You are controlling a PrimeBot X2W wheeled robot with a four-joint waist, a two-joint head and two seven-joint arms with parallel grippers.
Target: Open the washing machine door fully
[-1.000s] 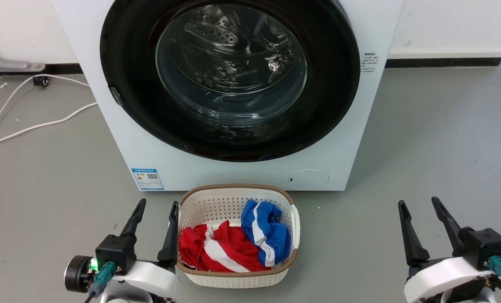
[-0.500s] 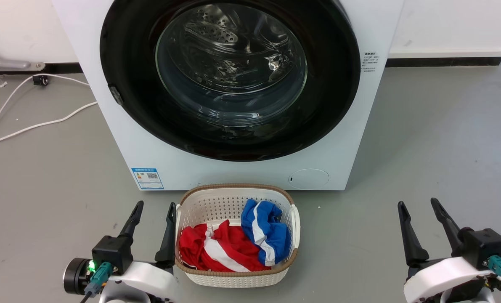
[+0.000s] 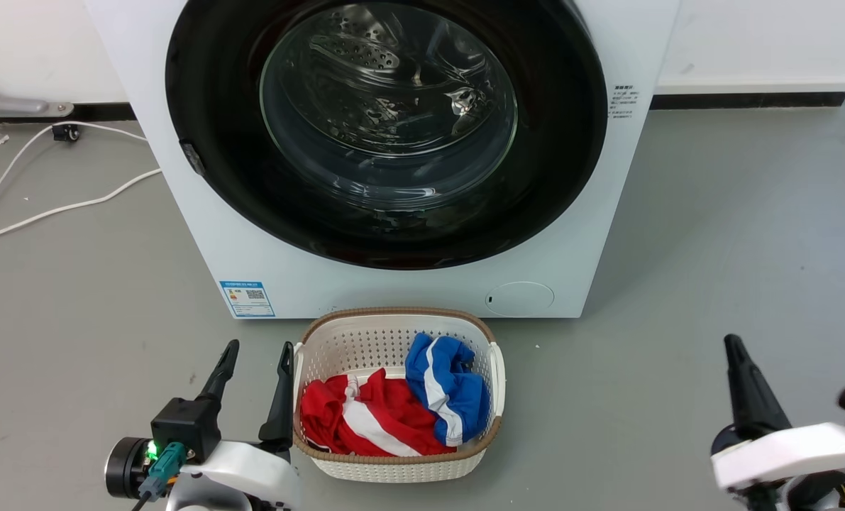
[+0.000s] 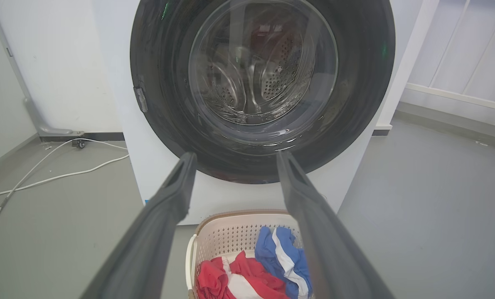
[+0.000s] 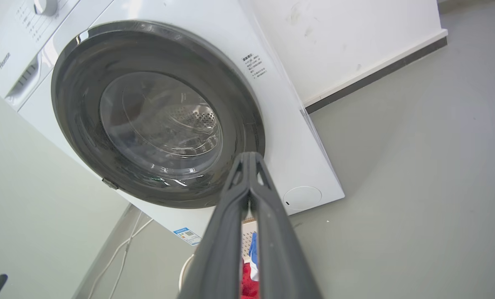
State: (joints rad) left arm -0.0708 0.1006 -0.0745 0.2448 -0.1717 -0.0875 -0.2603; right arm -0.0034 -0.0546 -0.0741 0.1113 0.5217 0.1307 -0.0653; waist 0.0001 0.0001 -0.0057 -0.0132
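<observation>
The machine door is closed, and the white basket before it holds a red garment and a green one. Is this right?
Not quite. The second garment in the basket is blue, not green; the head view shows it. The rest stands.

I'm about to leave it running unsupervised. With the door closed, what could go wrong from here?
1. The laundry basket sits close before the washing machine, below the washing machine door; a reaching arm may knock it.
2. The right gripper has its jaws shut, and the glossy door offers a small grey tab at its rim, so a pull might slip.
3. A white cable lies on the floor at left; the wheels could snag it.
</observation>
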